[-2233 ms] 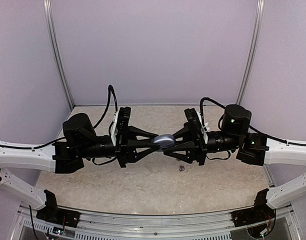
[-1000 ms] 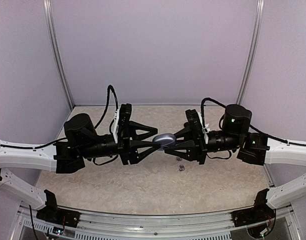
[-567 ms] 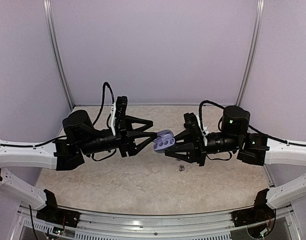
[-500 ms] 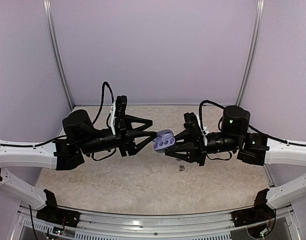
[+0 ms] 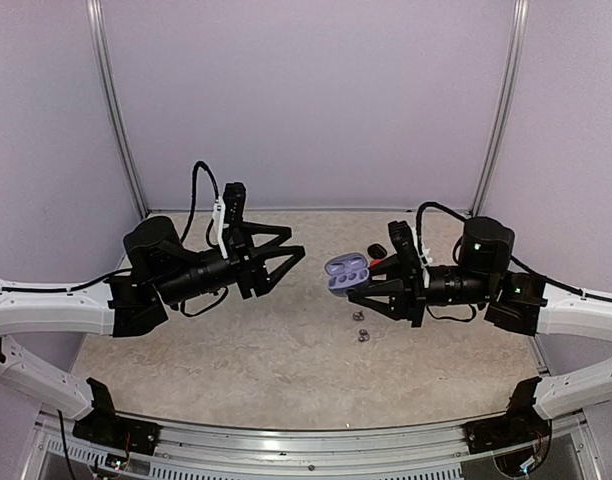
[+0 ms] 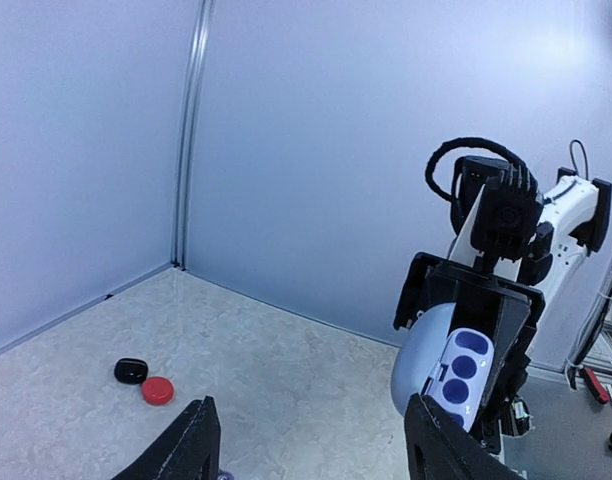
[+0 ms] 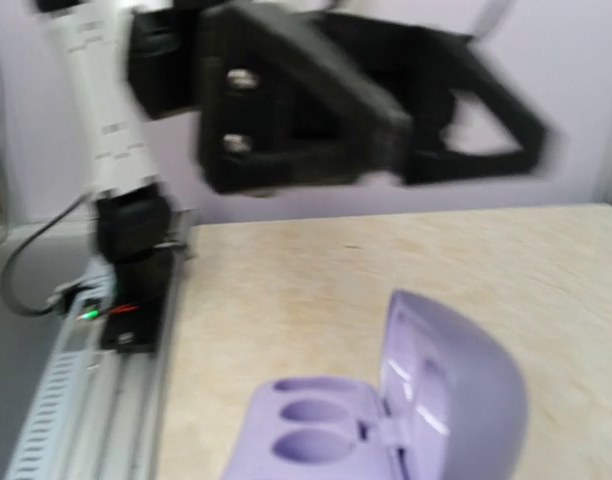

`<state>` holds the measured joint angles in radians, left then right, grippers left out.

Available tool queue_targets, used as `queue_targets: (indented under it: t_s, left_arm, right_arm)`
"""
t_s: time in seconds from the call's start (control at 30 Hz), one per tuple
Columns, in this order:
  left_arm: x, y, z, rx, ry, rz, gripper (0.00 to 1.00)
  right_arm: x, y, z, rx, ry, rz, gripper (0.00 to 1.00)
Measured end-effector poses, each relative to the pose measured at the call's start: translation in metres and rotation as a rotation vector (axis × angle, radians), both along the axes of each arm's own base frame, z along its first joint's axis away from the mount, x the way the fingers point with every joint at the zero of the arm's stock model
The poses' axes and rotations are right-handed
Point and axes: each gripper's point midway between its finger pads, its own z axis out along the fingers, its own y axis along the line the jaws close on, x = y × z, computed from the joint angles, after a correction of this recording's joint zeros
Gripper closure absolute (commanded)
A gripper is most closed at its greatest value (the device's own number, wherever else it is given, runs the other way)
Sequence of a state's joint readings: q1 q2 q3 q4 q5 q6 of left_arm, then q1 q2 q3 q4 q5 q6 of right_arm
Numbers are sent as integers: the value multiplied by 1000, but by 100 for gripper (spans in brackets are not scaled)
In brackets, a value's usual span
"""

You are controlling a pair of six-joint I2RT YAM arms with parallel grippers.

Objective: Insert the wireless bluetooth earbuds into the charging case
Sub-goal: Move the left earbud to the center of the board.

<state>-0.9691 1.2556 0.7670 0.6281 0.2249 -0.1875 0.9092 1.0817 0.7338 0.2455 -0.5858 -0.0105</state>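
I'm working over the beige speckled table (image 5: 236, 350) inside the lilac-walled booth, and both arms are hanging above it, well apart from each other. The left gripper (image 5: 297, 241) is standing with its jaws spread wide and nothing between them; its own wrist view is showing the table with the black and red pieces, and the far arm holding the case. The right gripper (image 5: 361, 283) is clamping the charging case (image 5: 346, 270) and holding it up off the table with the lid hinged open. Both wells are showing empty in the right wrist view, so I'm judging that the opening step is done and no bud is seated yet.

Behind the right gripper, a black piece (image 6: 131, 370) and a red piece (image 6: 157, 390) are lying just beside each other on the table; I cannot tell from here whether they are buds or small cases. The silver-grey earbuds (image 5: 364, 336) are lying on the table below the right gripper, close together, near the raised case but not under the left arm.

So I'm treating the next move as the left arm's: it is needing to swing across and down to one silver-grey bud and pinch something very small, while the right is presenting the wells steady and facing upward.
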Motion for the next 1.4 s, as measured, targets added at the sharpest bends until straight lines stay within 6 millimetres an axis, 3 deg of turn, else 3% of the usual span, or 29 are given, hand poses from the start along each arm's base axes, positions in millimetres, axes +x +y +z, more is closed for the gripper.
queue_targets:
  t_s: [0.17,0.3,0.47,0.7,0.97,1.1,1.4]
  left_arm:
    - [29,6,-19,28,50,114,37]
    - [45,-13,-69,145,117,123,39]
    - [61,-52,-148,364,195,79,42]
    - [91,-101,-193,497,241,60,48]
    - [99,-118,-268,631,326,47,48]
    - [105,-129,-284,658,340,46,48]
    - [115,-152,-293,683,320,44,53]
  right_arm:
    - [30,-35,1,33,39,-143,91]
    - [45,-61,8,64,54,-237,91]
    - [62,-86,5,74,86,-346,91]
    - [73,-105,-3,65,136,-437,91]
    - [74,-109,-6,56,155,-459,91]
    - [75,-110,-7,54,158,-462,91]
    - [75,-110,-8,53,160,-460,91]
